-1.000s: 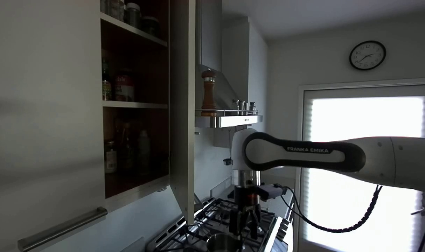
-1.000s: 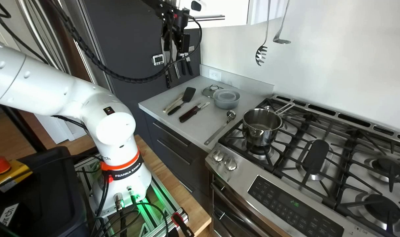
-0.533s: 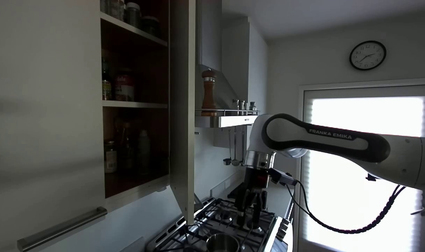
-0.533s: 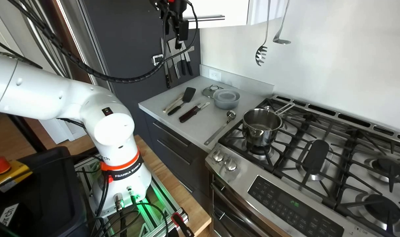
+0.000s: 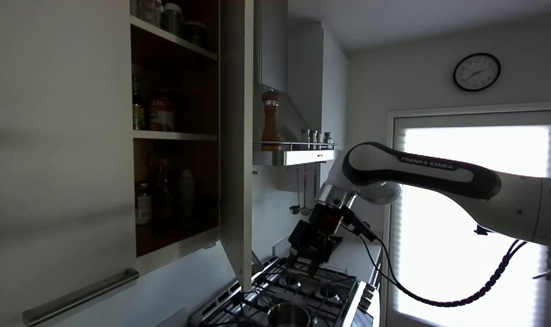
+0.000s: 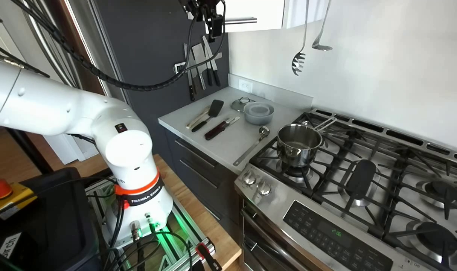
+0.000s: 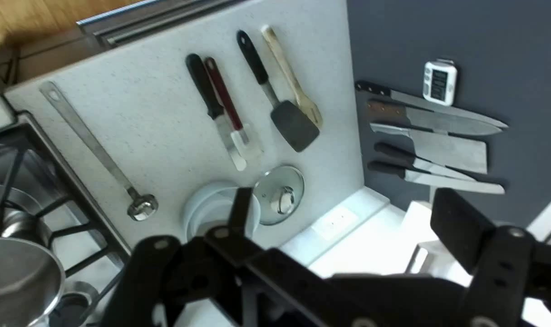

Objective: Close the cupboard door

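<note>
The cupboard door (image 5: 233,154) is a tall narrow panel standing wide open, seen nearly edge-on in an exterior view. Its inner face and pale edge show; its outer face is turned away. A short piece of a bar (image 5: 257,262) shows behind its lower edge. The door does not show in the wrist view. My gripper (image 5: 302,268) is to the right of the door and apart from it, tilted with its fingers down and to the left. In the wrist view the fingers (image 7: 348,218) are wide apart with nothing between them.
Beside the open shelves (image 5: 175,136) is a wider closed panel (image 5: 57,136) with a bar handle. The range hood (image 5: 298,157) bears a pepper mill (image 5: 270,118). Below are the stove (image 6: 358,180), a pot (image 6: 299,145) and a counter (image 6: 232,146) with utensils. Knives (image 6: 206,64) hang nearby.
The arm first drew back to the right in an exterior view. The wrist has since tilted, so the fingers swung from straight down toward the left. The door has not moved.
</note>
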Controlling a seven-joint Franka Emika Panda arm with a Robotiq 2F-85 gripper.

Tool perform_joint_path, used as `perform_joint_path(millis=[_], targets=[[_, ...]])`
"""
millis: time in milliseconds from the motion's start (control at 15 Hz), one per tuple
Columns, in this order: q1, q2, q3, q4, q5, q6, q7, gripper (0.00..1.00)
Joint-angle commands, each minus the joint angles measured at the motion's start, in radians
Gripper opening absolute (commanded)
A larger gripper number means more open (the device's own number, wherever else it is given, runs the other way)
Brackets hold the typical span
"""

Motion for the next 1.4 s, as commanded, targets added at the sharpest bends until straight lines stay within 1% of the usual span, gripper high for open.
perform_joint_path(millis=[0, 67, 200, 400, 467, 533, 733, 800, 933, 1067, 1333], targets=[[-0.009, 0.030, -0.008, -0.001, 0.149, 0.129, 0.031, 1.00], [-0.020, 0.038, 0.006, -0.004, 0.177, 0.184, 0.043, 1.00], [-0.021, 0.056, 0.014, -0.008, 0.242, 0.266, 0.065, 1.00], [-0.012, 0.072, 0.016, -0.018, 0.335, 0.332, 0.071, 1.00], [0.008, 0.069, 0.004, -0.026, 0.361, 0.332, 0.009, 1.00], [-0.022, 0.075, 0.018, 0.000, 0.314, 0.299, 0.040, 1.00], [-0.019, 0.082, 0.018, -0.002, 0.343, 0.305, 0.022, 1.00], [-0.014, 0.081, 0.012, -0.010, 0.396, 0.326, 0.043, 1.00], [-0.015, 0.084, 0.008, -0.013, 0.464, 0.337, 0.071, 1.00], [-0.018, 0.094, 0.007, -0.009, 0.551, 0.330, 0.117, 1.00], [-0.034, 0.112, 0.022, -0.012, 0.709, 0.345, 0.160, 1.00]])
